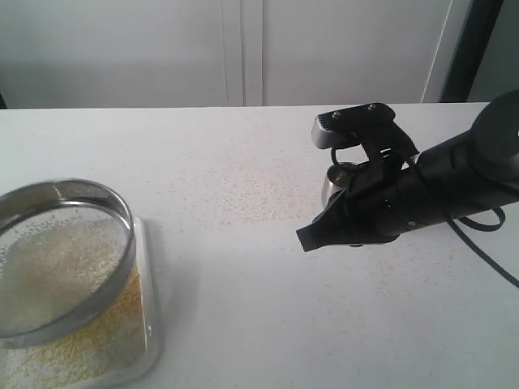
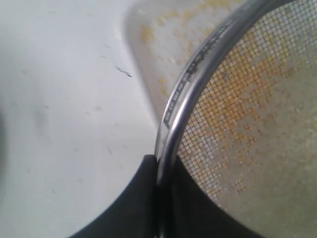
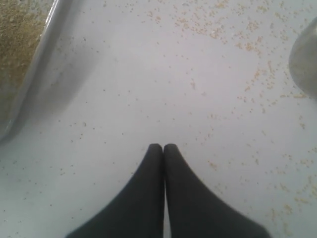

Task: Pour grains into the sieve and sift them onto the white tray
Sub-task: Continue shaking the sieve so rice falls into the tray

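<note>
The sieve, with its steel rim and grey mesh, hangs slightly tilted over the white tray at the left. Pale grains lie in the sieve, and golden grains cover the tray below. In the left wrist view my left gripper is shut on the sieve rim, one finger outside and one inside; the tray shows under the mesh. My right gripper hovers over the table at the middle right, shut with nothing in it. The tray edge shows in the right wrist view.
A small steel cup stands on the table behind my right arm, and the cup also shows in the right wrist view. Loose grains are scattered over the white table top. A grey wall runs along the table's far edge.
</note>
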Available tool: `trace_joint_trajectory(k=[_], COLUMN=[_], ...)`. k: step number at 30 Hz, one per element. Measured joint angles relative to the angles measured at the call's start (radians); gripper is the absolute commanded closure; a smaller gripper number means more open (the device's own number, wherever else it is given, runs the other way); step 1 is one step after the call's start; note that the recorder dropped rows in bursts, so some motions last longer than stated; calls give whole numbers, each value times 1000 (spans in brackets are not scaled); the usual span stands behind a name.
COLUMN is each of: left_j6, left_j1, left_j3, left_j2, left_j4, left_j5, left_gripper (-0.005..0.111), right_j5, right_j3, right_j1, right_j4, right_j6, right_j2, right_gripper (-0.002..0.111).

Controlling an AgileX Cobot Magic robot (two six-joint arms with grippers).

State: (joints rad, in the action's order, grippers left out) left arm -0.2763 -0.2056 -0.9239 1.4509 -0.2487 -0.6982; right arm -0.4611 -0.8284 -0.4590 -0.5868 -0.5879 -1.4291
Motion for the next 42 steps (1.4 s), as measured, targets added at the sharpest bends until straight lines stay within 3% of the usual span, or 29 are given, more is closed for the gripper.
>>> trace_joint_trajectory(k=[2,4,6,8,10,13,16,18,20,22,24,26,29,30,32,34,36,37,39,40,42], left_j6=[-92,-166,-88,0,-38,-107,29,-37,-93,-34,60,21,-89,-47,66,5,10,94,73,8,43], left_j1=[-13,35,53,25,-3,41,37,32,69,101,78,54,119,135,105,100,160,147,98,117,146], left_j3=[5,22,18,3,6,16,4,10,20,20,3,-1,-1,-7,-39,-47,-52,-64,-72,-57,-38], left_j2=[2,9,8,0,0,10,3,1,9,9,-1,-1,8,8,-3,-3,2,-6,-16,-16,-19], left_j4=[-86,-147,-88,1,-15,-38,70,29,-8,61,138,99,-13,3,102,52,70,141,147,111,137], left_j5=[37,39,-9,-33,4,-5,-51,-14,1,-43,-66,-42,-36,-60,-101,-61,-118,-161,-126,-112,-148], left_gripper=[107,107,107,107,107,107,107,107,107,107,107,107,107,107,107,107,107,107,107,107,107], right_j5=[-2,-3,-3,-9,-18,-24,-17,-17,-16,-15,-15,-29,-24,-22,-24,-38,-38,-30,-29,-26,-19], right_j3=[0,0,0,0,0,0,0,0,0,0,0,0,0,0,0,0,0,0,0,0,0], right_j1=[0,0,0,0,0,0,0,0,0,0,0,0,0,0,0,0,0,0,0,0,0], right_j4=[0,0,5,11,12,12,19,19,19,25,31,31,31,31,35,35,35,38,38,38,38], right_j6=[-2,-2,-2,-2,-2,-4,-4,-4,-4,-4,-4,-4,-4,-4,-4,-4,-4,-4,-4,-4,-4], right_j2=[0,0,0,0,0,0,0,0,0,0,0,0,0,0,0,0,0,0,0,0,0], right_gripper=[108,108,108,108,108,108,108,108,108,108,108,108,108,108,108,108,108,108,108,108,108])
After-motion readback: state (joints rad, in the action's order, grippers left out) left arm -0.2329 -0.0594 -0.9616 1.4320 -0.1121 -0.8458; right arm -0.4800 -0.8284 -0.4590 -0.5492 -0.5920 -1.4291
